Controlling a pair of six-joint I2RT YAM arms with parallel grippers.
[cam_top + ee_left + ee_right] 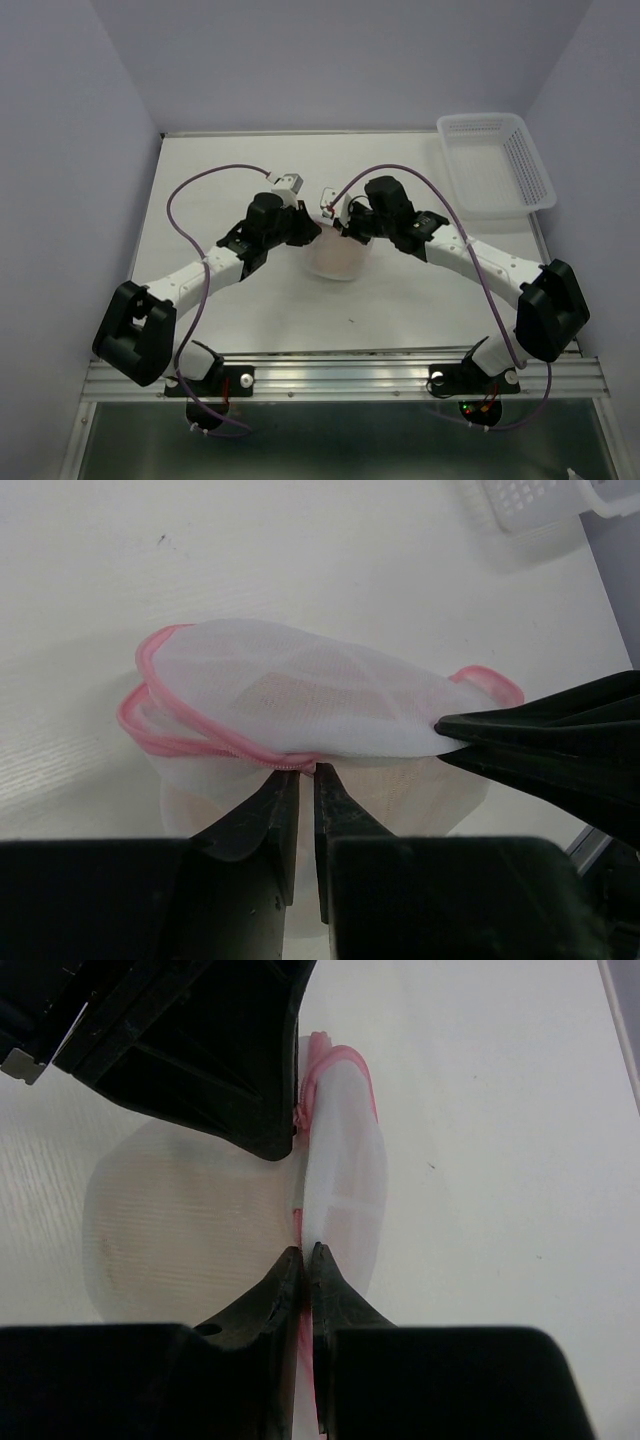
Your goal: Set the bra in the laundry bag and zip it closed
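Observation:
The laundry bag point(338, 256) is a round white mesh pod with a pink zipper rim, at the table's middle between both arms. The tan-peach bra point(432, 792) shows only as a tint through the mesh, inside the bag. My left gripper point(306, 770) is shut on the pink rim at the bag's far side; in the top view it point(316, 232) is at the bag's upper left. My right gripper point(307, 1252) is shut on the bag's rim and mesh flap point(350, 1160); in the top view it point(347, 228) is at the upper right. Its fingers point(470, 727) pinch the flap's edge.
A white plastic lattice basket point(495, 165) stands at the table's far right corner; its corner also shows in the left wrist view point(530, 500). Purple cables loop over both arms. Walls close in the table on the left, back and right.

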